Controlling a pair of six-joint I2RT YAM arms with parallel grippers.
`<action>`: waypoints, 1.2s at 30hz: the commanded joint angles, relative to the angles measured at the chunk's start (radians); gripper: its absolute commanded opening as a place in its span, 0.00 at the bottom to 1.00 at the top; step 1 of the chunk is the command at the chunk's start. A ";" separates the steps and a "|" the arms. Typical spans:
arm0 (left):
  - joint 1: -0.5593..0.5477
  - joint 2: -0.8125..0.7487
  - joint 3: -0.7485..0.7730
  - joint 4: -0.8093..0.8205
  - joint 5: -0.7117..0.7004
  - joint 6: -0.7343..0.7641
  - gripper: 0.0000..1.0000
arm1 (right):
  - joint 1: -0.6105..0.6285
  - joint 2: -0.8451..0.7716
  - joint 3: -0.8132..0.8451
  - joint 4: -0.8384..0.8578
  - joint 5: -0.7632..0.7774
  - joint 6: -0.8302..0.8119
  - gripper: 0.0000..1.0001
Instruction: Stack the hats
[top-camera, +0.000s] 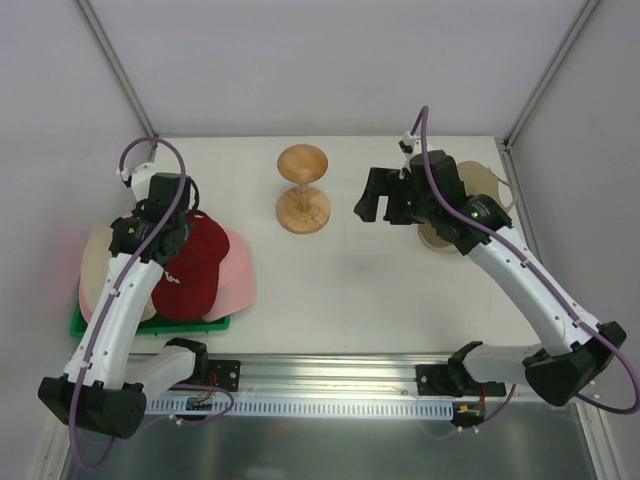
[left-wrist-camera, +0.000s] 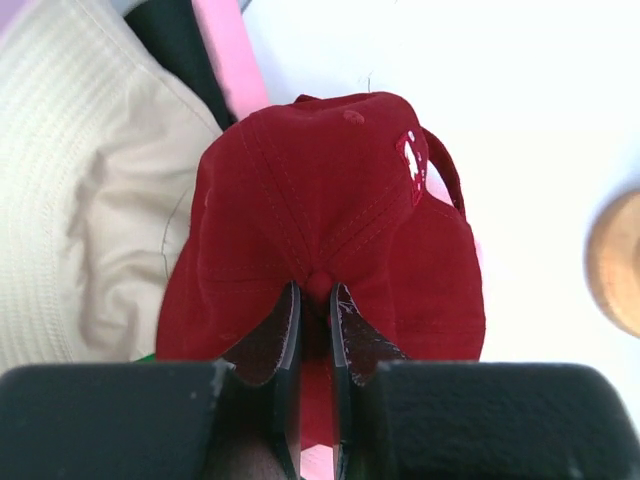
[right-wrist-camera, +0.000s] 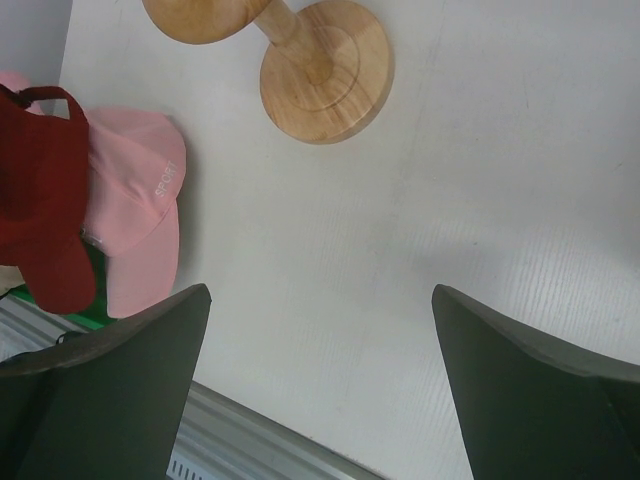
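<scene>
Lying over a flat green plastic tray (top-camera: 90, 326) at the left of the white tabletop (top-camera: 350, 280) is a heap of soft hats. First comes a cream bucket hat (left-wrist-camera: 70, 180) with a ribbed, rumpled brim. Next is a red cap (left-wrist-camera: 330, 190) of stitched cotton panels with a small white emblem, and a pale pink cap (right-wrist-camera: 135, 190) shows at its right, white lettering on its side. The left tool (left-wrist-camera: 315, 292) sits on the red cap's crown, fingers nearly together, pinching a fold of cloth at the top button. Mid-tabletop stands a turned wooden stand (top-camera: 303, 200) with a round foot, narrow neck and domed head. Further right, the right tool (right-wrist-camera: 320, 295) hangs above the tabletop, spread wide, holding nothing. Under that arm a second beige hat (top-camera: 495, 185) lies partly hidden.
</scene>
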 joint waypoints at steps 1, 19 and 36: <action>0.011 -0.057 0.087 -0.034 0.019 0.049 0.00 | 0.005 -0.007 0.034 0.013 0.014 -0.022 1.00; 0.009 -0.124 0.352 -0.061 0.292 0.118 0.00 | 0.008 0.036 0.185 -0.079 0.073 -0.074 1.00; -0.492 0.189 0.669 0.233 0.320 0.083 0.00 | -0.450 -0.027 0.384 -0.227 -0.139 -0.083 1.00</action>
